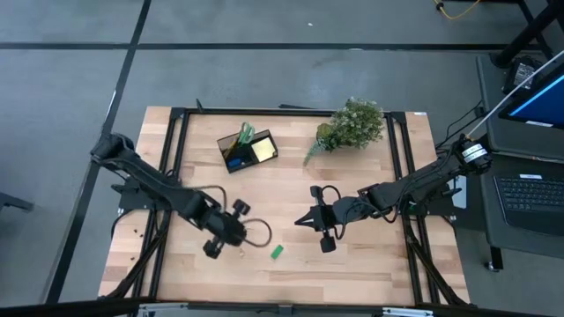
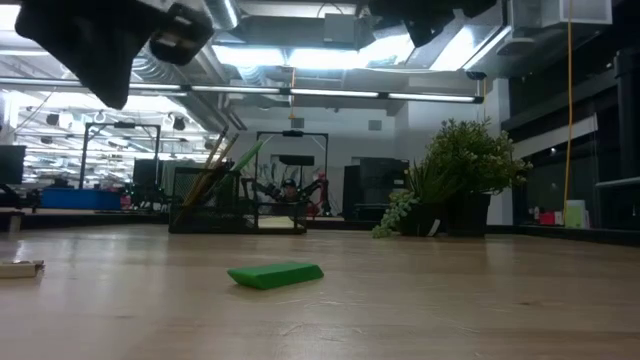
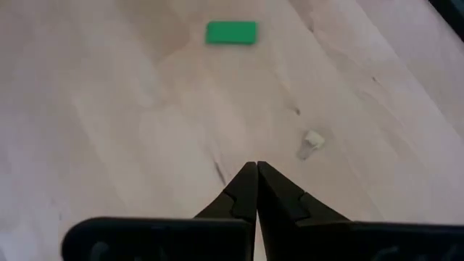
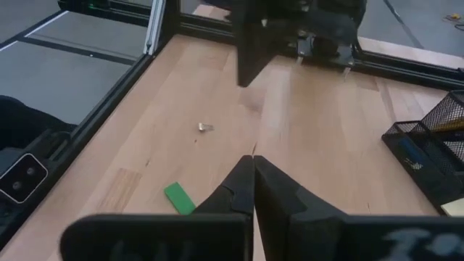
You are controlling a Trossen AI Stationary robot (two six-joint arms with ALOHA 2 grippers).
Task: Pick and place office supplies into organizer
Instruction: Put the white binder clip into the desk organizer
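Your left gripper (image 1: 231,231) is over the bench's front-left part, clenched on nothing, fingertips (image 3: 255,190) pressed together above bare wood. A small pale scrap (image 3: 312,142) lies just ahead of it. The green block (image 1: 277,252) lies flat near the front edge, about mid-width, apart from both grippers. The organizer (image 1: 248,150) sits toward the back edge, left of centre, with the green-handled scissors (image 1: 244,134), the yellow sticky-note pad (image 1: 263,152) and something blue inside. The right gripper (image 1: 304,219) hangs over mid-bench, also clenched empty. The plant (image 1: 352,125) stands at the back right. The bench (image 1: 370,264) is pale wood planks in a black frame, on a grey floor. Behind it is an open workshop with ceiling strip lights.
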